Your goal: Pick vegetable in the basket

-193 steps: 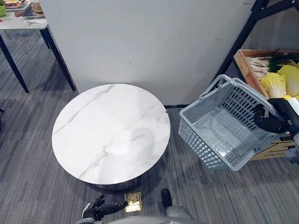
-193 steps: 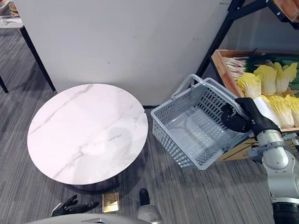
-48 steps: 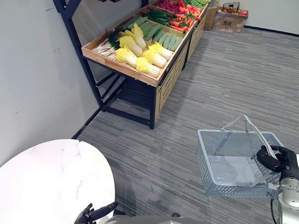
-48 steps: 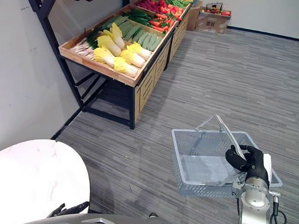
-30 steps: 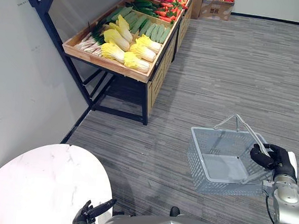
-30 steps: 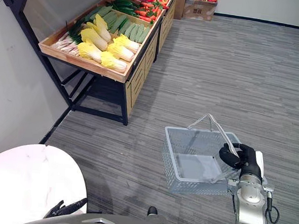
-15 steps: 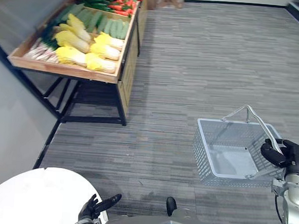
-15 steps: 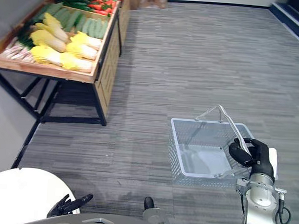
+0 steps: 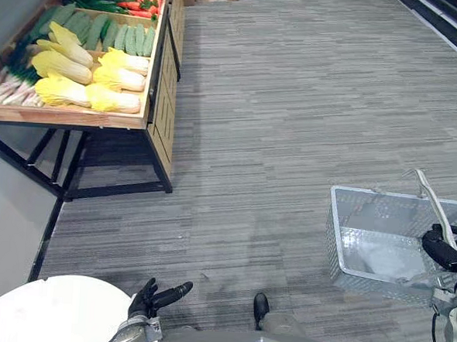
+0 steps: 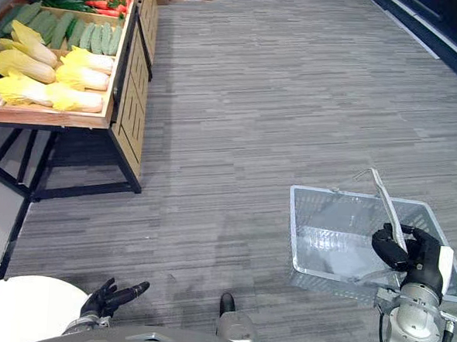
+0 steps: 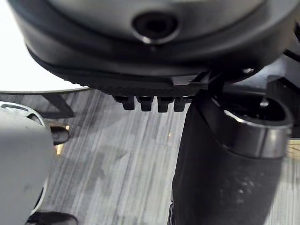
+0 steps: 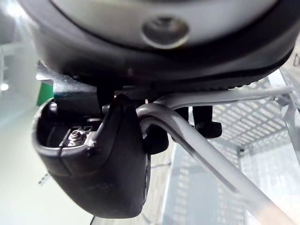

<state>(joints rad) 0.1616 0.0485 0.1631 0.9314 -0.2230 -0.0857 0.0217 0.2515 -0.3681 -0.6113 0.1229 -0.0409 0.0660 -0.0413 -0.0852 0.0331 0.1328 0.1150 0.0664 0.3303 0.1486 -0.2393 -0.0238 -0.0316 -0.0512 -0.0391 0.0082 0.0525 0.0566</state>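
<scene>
Carrying empty basket (image 10: 328, 191), right robot hand (image 10: 413, 256) clenched on handle (image 10: 383, 197) | we read slack left robot hand (image 10: 108, 297) as spare for vegetables (image 9: 102, 76) at 10 o'clock.

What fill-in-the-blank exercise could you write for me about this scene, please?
1. The right hand is curled round the ____ of the basket.
2. Inside, the basket is ____.
3. The left hand, fingers straight, holds ____.
4. The cabbages on the wooden stand are ____ in colour.
Missing words: handle; empty; nothing; yellow.
</scene>
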